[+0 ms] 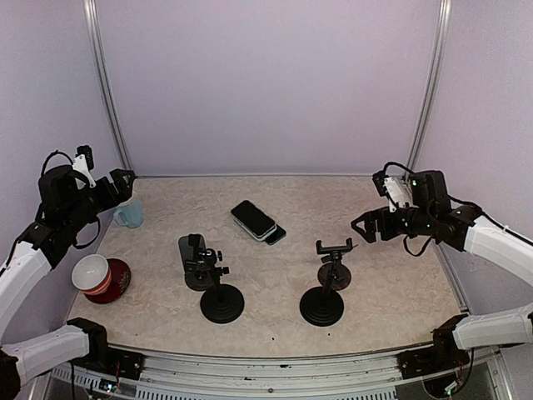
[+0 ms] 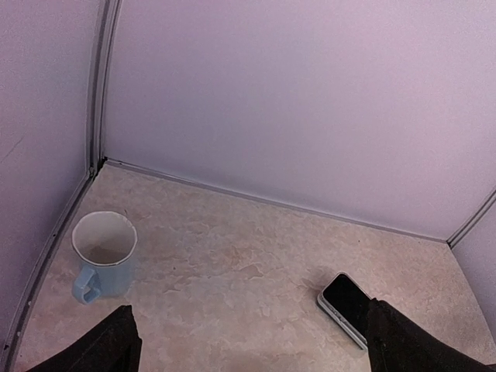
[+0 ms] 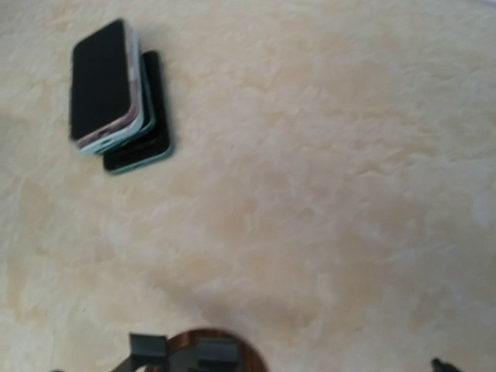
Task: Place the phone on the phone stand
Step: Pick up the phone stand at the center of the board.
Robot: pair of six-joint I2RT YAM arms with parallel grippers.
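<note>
At least three phones lie stacked on the table, a black-screened phone (image 1: 252, 218) (image 3: 101, 81) on top. In the left wrist view one end of the stack (image 2: 346, 304) shows beside the right finger. An empty phone stand (image 1: 323, 300) with its clamp (image 1: 335, 247) (image 3: 182, 353) stands at centre right. A second stand (image 1: 221, 302) at centre left carries a dark phone-like slab (image 1: 192, 251). My left gripper (image 1: 119, 185) (image 2: 260, 358) hangs open over the far left. My right gripper (image 1: 367, 226) hangs open to the right of the empty stand.
A pale blue mug (image 1: 129, 213) (image 2: 103, 256) stands at the back left, just below my left gripper. A red and white cup (image 1: 100, 277) sits at the left edge. A brown disc (image 1: 336, 275) lies behind the empty stand's base. Walls close the back and sides.
</note>
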